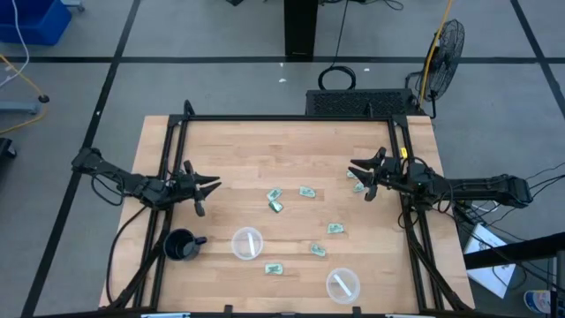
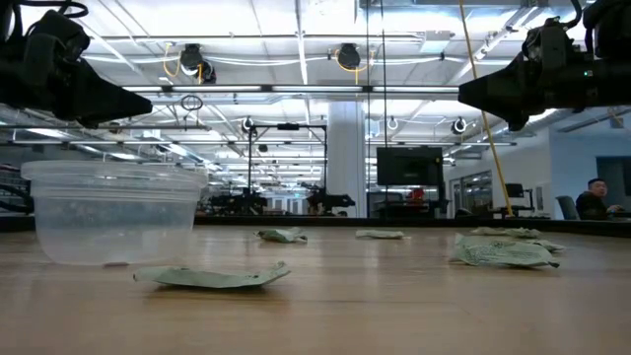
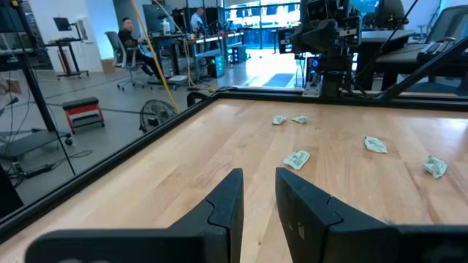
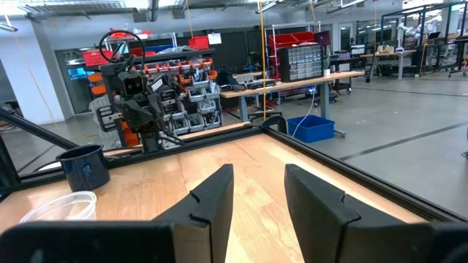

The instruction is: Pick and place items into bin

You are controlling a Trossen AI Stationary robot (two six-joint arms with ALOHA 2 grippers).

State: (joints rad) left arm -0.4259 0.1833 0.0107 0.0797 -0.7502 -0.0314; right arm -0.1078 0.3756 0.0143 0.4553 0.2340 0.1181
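Observation:
Several small pale green-and-white crinkled packets lie flat on the wooden table: two (image 1: 274, 194) (image 1: 277, 206) near the middle, one (image 1: 306, 191) beside them, and others toward the near edge (image 1: 335, 228) (image 1: 318, 251) (image 1: 274, 268). Two more (image 1: 357, 186) lie just under the right arm. My left gripper (image 1: 207, 187) hovers open over the table's left side, above the table and apart from every packet; its fingers (image 3: 259, 193) show a gap. My right gripper (image 1: 357, 170) hovers open at the right side, near the two packets there, fingers (image 4: 259, 193) apart.
Two clear round cups (image 1: 247, 243) (image 1: 342, 284) stand near the table's near edge, and a black mug (image 1: 181, 246) stands at the near left. A black frame (image 1: 291, 118) rims the table. In the low view a cup (image 2: 113, 212) stands behind a packet (image 2: 212, 278).

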